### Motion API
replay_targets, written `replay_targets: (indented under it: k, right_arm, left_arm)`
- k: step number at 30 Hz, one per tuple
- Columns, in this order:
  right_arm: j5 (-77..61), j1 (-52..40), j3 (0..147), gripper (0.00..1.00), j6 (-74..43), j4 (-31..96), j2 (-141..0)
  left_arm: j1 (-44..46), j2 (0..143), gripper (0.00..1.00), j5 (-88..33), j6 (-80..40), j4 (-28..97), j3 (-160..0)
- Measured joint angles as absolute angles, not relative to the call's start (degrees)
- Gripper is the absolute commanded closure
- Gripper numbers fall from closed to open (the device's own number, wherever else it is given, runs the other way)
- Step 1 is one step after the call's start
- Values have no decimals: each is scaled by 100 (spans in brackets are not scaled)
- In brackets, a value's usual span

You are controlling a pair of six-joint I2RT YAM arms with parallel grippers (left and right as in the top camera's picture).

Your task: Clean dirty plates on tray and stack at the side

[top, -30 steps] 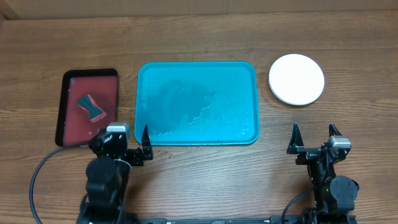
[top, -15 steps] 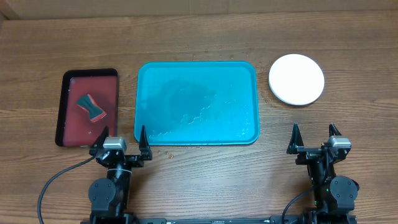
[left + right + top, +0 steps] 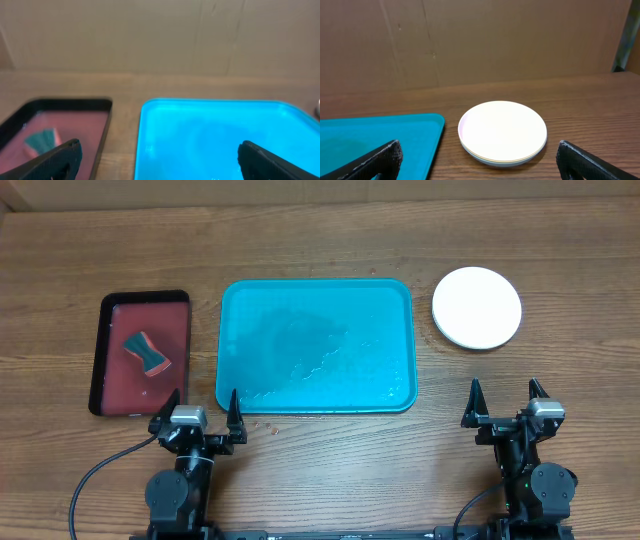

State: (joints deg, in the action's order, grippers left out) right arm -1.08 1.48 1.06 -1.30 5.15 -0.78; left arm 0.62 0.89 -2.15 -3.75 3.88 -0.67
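Resting at two o'clock from the tray (image 3: 316, 345), the plates (image 3: 477, 307) sit stacked; left gripper (image 3: 205, 398) and right gripper (image 3: 505, 390) gape wide, empty.

Bright, even light from above, soft short shadows.
Overhead view sharp, faint wet sheen on tray (image 3: 315, 345). Left wrist view blurry throughout, tray oversaturated cyan. Right wrist view crisp, white plates (image 3: 502, 131) nearly blown out, thin shadow under them on tabletop (image 3: 580, 117).
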Motion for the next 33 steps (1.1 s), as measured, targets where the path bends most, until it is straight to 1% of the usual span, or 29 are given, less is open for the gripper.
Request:
replay_targets:
  k: [11,33]
  right_arm:
    - [-108,145,106,0,-128,517,-78]
    - [-108,148,106,0,-130,519,-78]
  left_arm:
    - [62,86,0,43,-274,449,-51]
    - [62,86,0,64,-274,451,-51]
